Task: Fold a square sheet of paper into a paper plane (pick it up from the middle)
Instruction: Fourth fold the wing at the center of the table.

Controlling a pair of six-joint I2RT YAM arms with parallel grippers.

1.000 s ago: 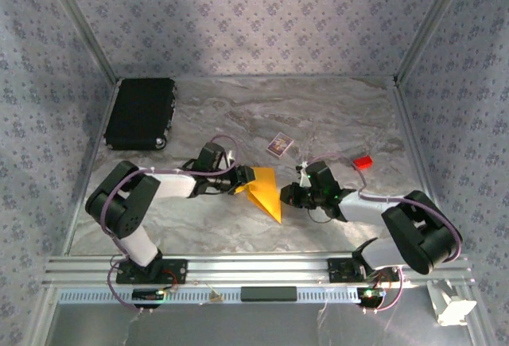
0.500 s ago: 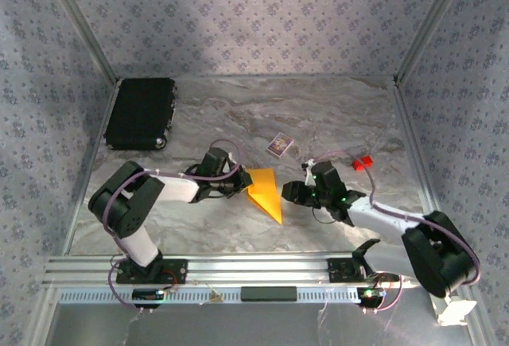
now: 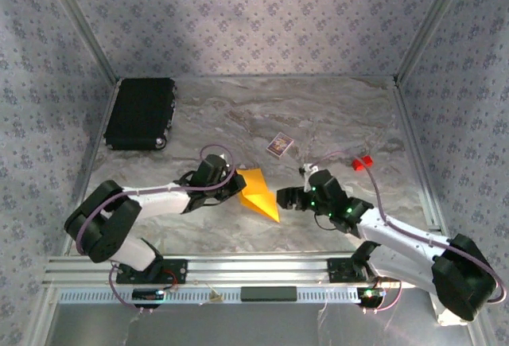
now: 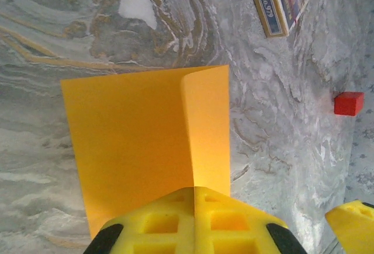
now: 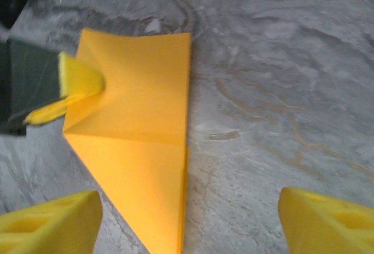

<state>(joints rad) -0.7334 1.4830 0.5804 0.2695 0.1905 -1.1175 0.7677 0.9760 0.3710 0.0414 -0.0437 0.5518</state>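
Overhead, the folded orange-yellow sheet of paper (image 3: 258,193) lay near the middle of the marbled tabletop (image 3: 334,115), its narrow point aimed toward the near edge. The left pincer (image 3: 237,184) met the sheet's left edge, and the right pincer (image 3: 285,199) sat just beside the sheet's right edge. A small patterned card (image 3: 277,145) lay beyond the paper, a red block (image 3: 363,162) was off to the right, and a black case (image 3: 141,113) rested in the far left corner.

In the left wrist view, the left pincer (image 4: 194,198) was closed tight on the near edge of the sheet of paper (image 4: 134,137), right on a crease that ran away from its yellow fingers (image 4: 175,222). The card (image 4: 283,0) and the red block (image 4: 349,103) lay apart from the sheet.

In the right wrist view, the right pincer (image 5: 190,213) stood wide open and held nothing, with its yellow fingers (image 5: 49,225) set on either side of the sheet's tapering point. The sheet of paper (image 5: 137,149) was bent and partly lifted ahead of it, and the left pincer (image 5: 76,87) was clamped on the sheet's far left edge.
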